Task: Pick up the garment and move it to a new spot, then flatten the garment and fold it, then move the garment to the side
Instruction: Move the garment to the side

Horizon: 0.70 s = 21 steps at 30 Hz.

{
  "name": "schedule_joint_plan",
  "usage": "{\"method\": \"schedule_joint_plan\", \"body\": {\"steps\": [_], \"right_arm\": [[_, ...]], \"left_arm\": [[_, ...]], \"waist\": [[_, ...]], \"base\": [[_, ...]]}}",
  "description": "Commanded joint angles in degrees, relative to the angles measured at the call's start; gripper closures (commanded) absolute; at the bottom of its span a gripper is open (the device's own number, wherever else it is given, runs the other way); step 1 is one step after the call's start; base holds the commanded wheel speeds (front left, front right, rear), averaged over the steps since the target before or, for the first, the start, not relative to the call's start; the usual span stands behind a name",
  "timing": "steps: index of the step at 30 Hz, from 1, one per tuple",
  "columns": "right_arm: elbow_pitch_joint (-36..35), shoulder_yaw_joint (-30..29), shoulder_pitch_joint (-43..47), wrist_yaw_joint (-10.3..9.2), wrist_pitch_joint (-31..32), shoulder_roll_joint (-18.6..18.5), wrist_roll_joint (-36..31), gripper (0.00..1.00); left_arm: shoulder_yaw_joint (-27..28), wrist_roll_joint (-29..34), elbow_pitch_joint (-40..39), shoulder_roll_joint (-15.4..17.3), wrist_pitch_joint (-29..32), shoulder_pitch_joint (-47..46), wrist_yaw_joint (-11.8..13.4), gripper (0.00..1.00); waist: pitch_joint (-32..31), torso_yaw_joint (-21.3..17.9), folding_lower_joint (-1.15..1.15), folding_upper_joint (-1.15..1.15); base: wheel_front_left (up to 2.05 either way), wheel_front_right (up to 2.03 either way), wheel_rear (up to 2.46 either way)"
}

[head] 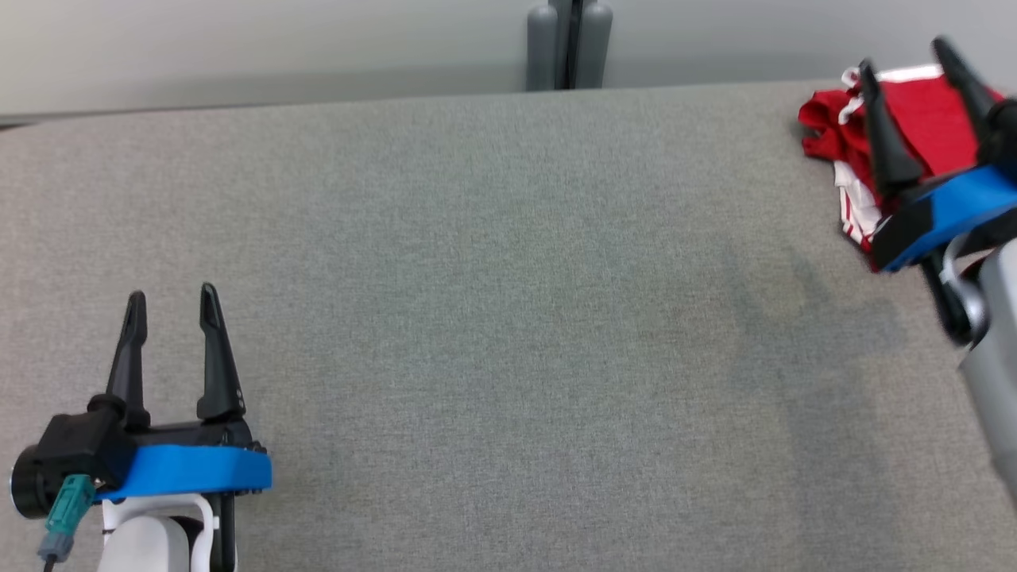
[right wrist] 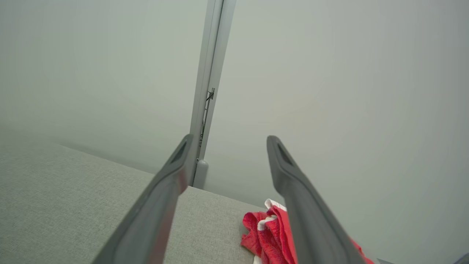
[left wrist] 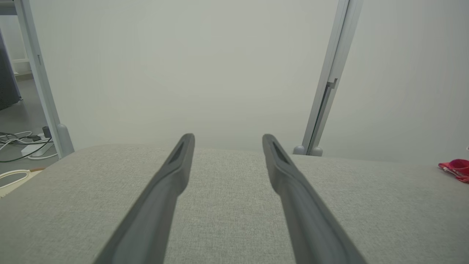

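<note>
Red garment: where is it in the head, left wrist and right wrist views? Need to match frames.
Head view: garment at upper right, partly behind the right tool.
Left wrist view: garment a small patch at the far right edge.
Right wrist view: garment at the bottom, right of centre, beside one finger.
Shared landmark: the grey partition post.

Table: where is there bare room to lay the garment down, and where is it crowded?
The table is bare across its whole middle, between the left gripper at the near left, the post at the far edge and the garment at the far right. Crowded: the far right corner, where the open right gripper is over the garment.
</note>
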Motion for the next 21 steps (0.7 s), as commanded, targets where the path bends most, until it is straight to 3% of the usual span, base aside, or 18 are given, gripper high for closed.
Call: {"method": "schedule_joint_plan", "body": {"steps": [1,12,21], "right_arm": [[-1.6,-0.1,3.1,-0.01,-0.2,1.4,-0.3,0.0],[-9.7,-2.6,17.6,-0.01,-0.3,7.2,-1.2,0.0],[-16.7,-9.2,30.1,-0.01,-0.3,12.1,-2.2,0.0]], "left_arm": [[0.2,0.4,0.3,-0.3,-0.2,0.8,-0.1,0.0],[-0.3,0.8,2.6,-0.8,-0.2,4.3,-0.1,0.0],[-1.4,0.8,3.1,-1.3,-0.2,6.2,-0.1,0.0]], "waist": [[-1.7,-0.3,0.02,0.0],[-7.5,0.6,0.02,0.0],[-10.7,0.6,0.02,0.0]], "base": [[0.0,0.0,0.0],[0.0,0.0,0.0],[0.0,0.0,0.0]]}}
